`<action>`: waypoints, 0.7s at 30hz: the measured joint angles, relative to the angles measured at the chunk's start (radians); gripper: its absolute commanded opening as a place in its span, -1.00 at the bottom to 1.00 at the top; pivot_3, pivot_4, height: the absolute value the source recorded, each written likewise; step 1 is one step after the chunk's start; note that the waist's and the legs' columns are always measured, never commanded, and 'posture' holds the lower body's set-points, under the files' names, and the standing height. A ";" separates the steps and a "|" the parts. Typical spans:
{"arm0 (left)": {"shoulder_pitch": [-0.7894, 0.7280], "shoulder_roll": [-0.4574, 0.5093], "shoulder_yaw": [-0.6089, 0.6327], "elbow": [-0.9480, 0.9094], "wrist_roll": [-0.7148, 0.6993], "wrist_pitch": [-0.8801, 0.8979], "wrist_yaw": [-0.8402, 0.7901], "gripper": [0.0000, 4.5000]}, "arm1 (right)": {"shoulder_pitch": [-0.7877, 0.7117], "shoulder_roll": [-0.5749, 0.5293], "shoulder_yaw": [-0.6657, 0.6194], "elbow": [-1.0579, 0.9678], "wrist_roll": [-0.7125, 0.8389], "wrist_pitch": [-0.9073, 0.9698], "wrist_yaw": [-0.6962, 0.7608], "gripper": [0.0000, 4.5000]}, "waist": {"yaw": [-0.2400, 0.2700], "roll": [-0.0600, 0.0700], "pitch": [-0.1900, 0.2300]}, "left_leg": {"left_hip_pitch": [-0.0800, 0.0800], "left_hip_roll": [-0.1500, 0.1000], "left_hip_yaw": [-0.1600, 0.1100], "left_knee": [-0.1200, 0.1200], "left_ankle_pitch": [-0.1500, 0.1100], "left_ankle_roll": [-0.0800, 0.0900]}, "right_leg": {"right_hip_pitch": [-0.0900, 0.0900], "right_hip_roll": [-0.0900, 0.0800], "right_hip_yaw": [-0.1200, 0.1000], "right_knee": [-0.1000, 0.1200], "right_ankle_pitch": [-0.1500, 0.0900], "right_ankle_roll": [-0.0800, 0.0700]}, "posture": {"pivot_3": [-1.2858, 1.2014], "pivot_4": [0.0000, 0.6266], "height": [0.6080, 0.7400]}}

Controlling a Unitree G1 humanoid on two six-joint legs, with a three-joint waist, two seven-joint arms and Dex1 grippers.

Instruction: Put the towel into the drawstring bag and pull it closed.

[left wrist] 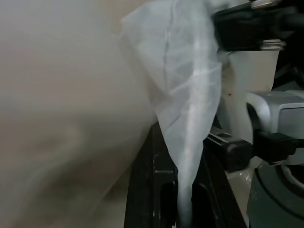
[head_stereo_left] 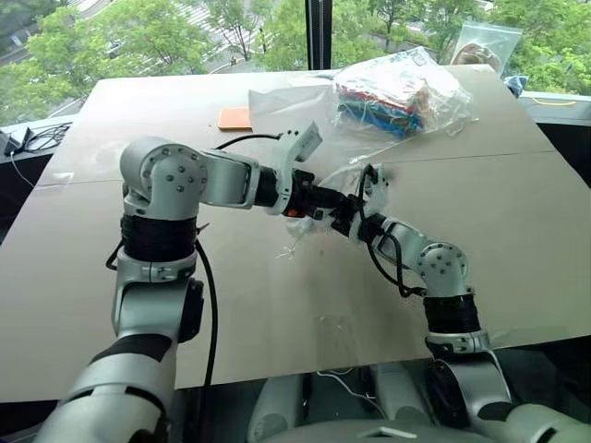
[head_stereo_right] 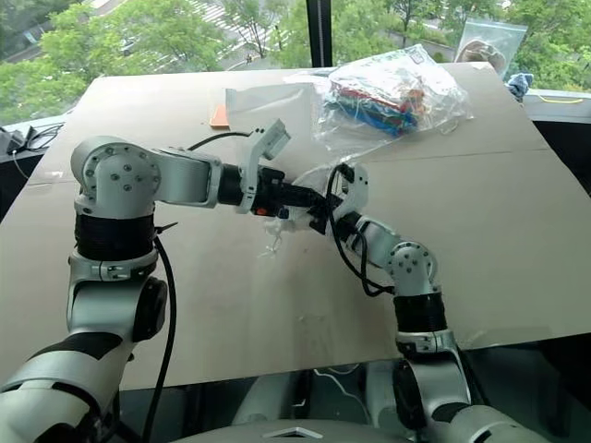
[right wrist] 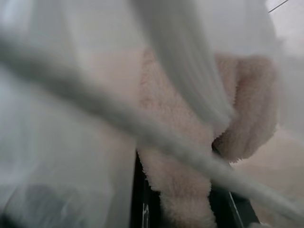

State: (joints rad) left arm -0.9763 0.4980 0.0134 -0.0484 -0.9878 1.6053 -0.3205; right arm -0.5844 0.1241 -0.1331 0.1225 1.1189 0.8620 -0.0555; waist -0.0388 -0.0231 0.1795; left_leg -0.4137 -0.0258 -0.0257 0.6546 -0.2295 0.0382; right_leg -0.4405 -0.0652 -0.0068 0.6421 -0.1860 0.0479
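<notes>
Sheer white fabric of the bag (left wrist: pixel 183 95) is pinched between our left gripper's (left wrist: pixel 184 209) closed fingers, held up over the middle of the table (head_stereo_left: pixel 517 231). Just to its right, our right gripper (right wrist: pixel 185 209) is clamped on the fluffy towel (right wrist: pixel 190 142), which seems to sit at or inside the bag's mouth; blur hides which.

A clear plastic bag of colourful items (head_stereo_left: pixel 392 92) lies on the table (head_stereo_left: pixel 517 240), near an orange pad (head_stereo_left: pixel 235 117)
</notes>
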 measured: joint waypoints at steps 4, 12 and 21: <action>0.030 0.012 -0.006 -0.001 0.000 0.006 0.011 -1.00 | -0.014 0.011 -0.090 0.047 0.066 -0.016 -0.009 -0.98 | 0.002 0.000 0.000 | -0.001 0.000 0.000 0.000 0.000 0.000 | 0.000 0.000 0.000 0.000 0.000 0.000 | 0.03 -0.52 1.00; 0.020 0.009 0.017 0.028 0.073 0.008 0.016 -1.00 | -0.014 -0.010 -0.090 0.029 0.075 0.002 0.006 -0.98 | -0.003 0.000 0.000 | 0.000 0.000 0.000 0.000 0.000 0.000 | -0.001 0.001 0.000 0.001 0.000 0.000 | 0.03 -0.52 1.00; 0.012 -0.041 0.019 0.021 0.120 0.008 0.012 -1.00 | -0.038 -0.134 0.311 -0.019 -0.522 -0.246 0.171 -0.98 | -0.003 0.000 0.000 | 0.000 -0.001 0.001 0.000 0.003 -0.005 | -0.002 0.000 0.001 0.001 0.000 0.000 | 0.03 -0.52 1.00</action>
State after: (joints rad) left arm -0.9643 0.4571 0.0325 -0.0278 -0.8680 1.6133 -0.3085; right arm -0.6227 -0.0099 0.1775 0.1031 0.5965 0.6155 0.1153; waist -0.0421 -0.0230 0.1796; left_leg -0.4141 -0.0269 -0.0248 0.6544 -0.2266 0.0333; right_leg -0.4420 -0.0648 -0.0057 0.6430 -0.1860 0.0481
